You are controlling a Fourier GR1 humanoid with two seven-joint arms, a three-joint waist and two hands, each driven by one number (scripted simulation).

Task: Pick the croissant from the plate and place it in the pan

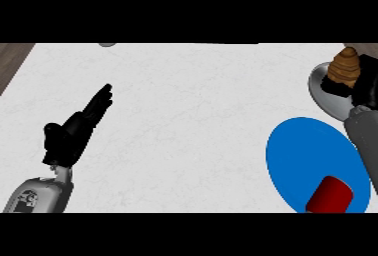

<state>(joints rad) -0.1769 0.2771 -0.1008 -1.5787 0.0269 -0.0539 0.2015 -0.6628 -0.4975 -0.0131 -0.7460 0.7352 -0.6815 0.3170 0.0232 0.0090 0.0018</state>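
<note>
Counter (pixel 184 125) with white top, seen from above. One croissant (pixel 344 66) sits over the one grey pan (pixel 319 85) at the counter's right edge, with the right hand (pixel 362 87) curled round it from below. One blue plate (pixel 303 155) lies near the front right corner, just beside the pan, bearing one red object (pixel 330 196) at its near rim. The left hand (pixel 77 127) rests open near the left edge, fingers straight, holding nothing.

Kitchen, pale marbled counter (pixel 184 110), blue plate (pixel 303 155), metal pan (pixel 325 97), wooden edge strip (pixel 11 62)
</note>
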